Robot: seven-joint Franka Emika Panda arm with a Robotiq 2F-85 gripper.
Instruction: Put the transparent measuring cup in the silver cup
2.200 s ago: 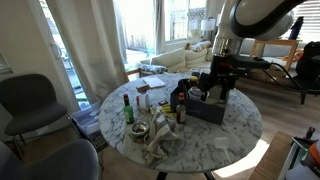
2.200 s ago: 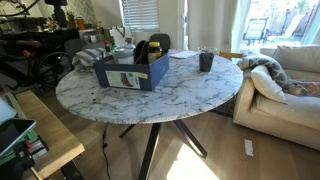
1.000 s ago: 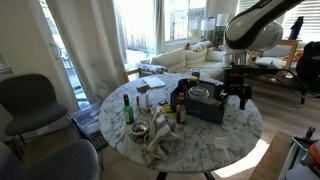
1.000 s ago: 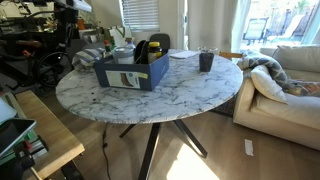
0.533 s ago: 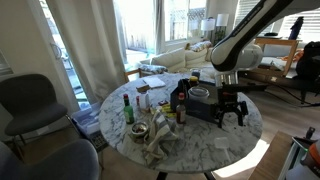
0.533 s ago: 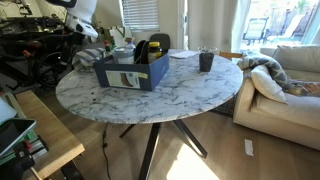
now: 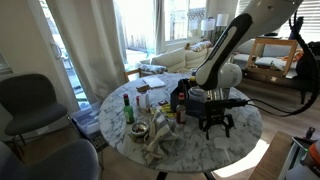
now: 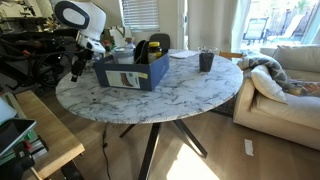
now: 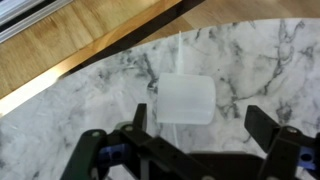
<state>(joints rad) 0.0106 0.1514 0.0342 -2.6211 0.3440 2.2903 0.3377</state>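
The transparent measuring cup [image 9: 187, 98] shows clearly in the wrist view: a pale, blurred block on the marble table [image 9: 265, 55], close to the table's edge. It lies at 12 o'clock from the gripper [image 9: 182, 142], whose fingers [image 9: 92, 150] are spread wide with nothing between them. In one exterior view this cup can be picked out just below the gripper, and the silver cup cannot be told with certainty. In an exterior view a blue box [image 7: 203, 108] sits at 11 o'clock of the gripper, a green bottle [image 7: 128, 108] well apart at 9 o'clock, and the arm [image 7: 225, 50] is cut off by the top edge
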